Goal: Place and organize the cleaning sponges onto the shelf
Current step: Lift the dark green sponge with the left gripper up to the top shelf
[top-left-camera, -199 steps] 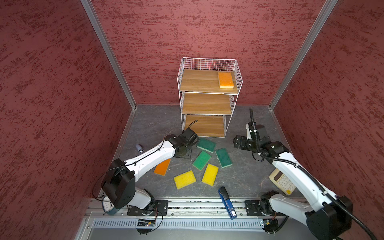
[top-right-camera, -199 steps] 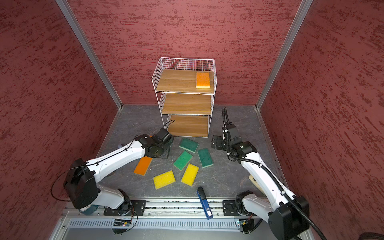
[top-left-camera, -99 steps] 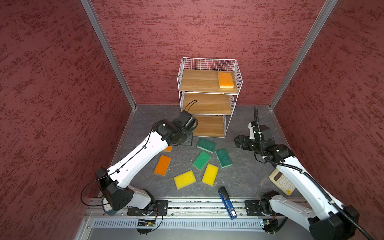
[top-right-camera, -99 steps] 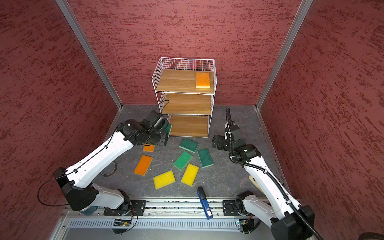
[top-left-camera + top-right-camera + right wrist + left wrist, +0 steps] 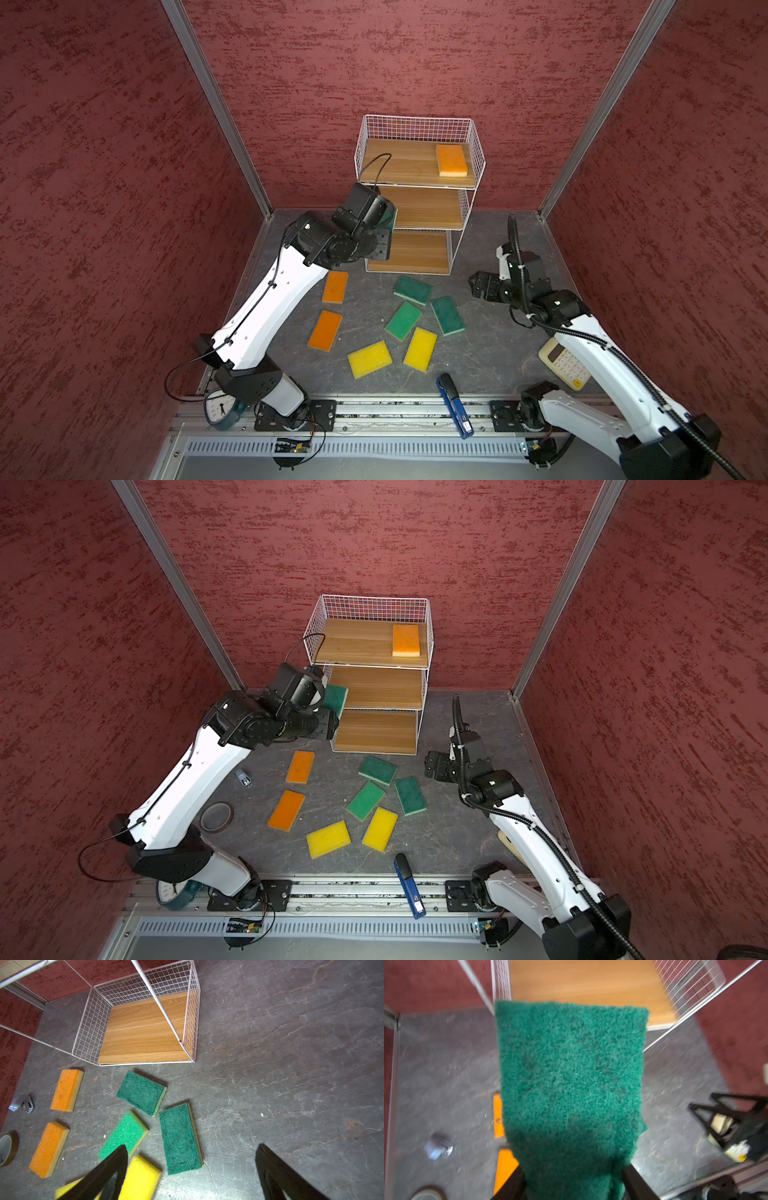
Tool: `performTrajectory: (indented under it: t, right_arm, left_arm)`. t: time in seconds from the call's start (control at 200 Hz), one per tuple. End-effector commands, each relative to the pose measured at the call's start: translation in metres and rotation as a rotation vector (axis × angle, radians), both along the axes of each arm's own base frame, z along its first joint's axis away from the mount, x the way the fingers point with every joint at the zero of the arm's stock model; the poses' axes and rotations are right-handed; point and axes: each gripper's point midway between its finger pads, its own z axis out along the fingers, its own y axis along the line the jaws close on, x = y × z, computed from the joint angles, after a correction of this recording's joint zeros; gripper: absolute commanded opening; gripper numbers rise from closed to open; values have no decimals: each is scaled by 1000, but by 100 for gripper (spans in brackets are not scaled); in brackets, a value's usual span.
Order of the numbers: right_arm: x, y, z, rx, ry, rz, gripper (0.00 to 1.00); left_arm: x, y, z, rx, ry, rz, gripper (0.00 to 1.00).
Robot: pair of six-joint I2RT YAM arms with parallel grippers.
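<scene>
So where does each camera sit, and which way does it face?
Top views: high in front, looking down at shelf and loose sponges; left arm, right arm show.
Left wrist: on left arm, facing a shelf board; left gripper holds a green sponge.
Right wrist: on right arm, looking down at loose sponges; open right gripper shows.
Shared by all: the shelf.

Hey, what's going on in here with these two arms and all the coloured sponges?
The arms are putting sponges onto the shelf. The left pincer grips a dark green sponge, raised at the shelf's front left corner, about level with its middle board. One orange sponge already lies on the top board. The right pincer hangs open and empty above the table. Seven sponges lie loose on the table: three green, two orange, two yellow.
</scene>
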Motion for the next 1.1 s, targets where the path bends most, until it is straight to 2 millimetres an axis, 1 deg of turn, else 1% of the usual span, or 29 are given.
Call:
performTrajectory:
  t: [0.0, 0.105, 0.245, 0.391, 0.496, 0.676, 0.852, 1.097]
  right_arm:
    - [2, 3, 4, 22, -13, 17, 96]
    - [1, 3, 6, 21, -21, 21, 96]
    - [1, 3, 6, 22, -24, 26, 96]
    - [1, 4, 6, 16, -24, 35, 96]
    - [0, 3, 7, 7, -21, 38, 96]
    - [-2, 1, 8, -4, -19, 39, 96]
    - [-3, 2, 7, 4, -17, 36, 96]
    - [-1, 1, 6, -1, -14, 30, 96]
  left_arm:
    - [16, -21, 43, -99, -137, -55, 57]
    - [27, -33, 59, -135, -179, -66, 58]
    - [47, -44, 68, -173, -208, -44, 59]
    - [65, -60, 86, -253, -265, -58, 59]
    - [75, -70, 99, -290, -325, -75, 59]
    - [89, -72, 116, -333, -404, -46, 60]
    - [103, -75, 123, -350, -453, -49, 60]
    - [130, -79, 116, -313, -481, -41, 60]
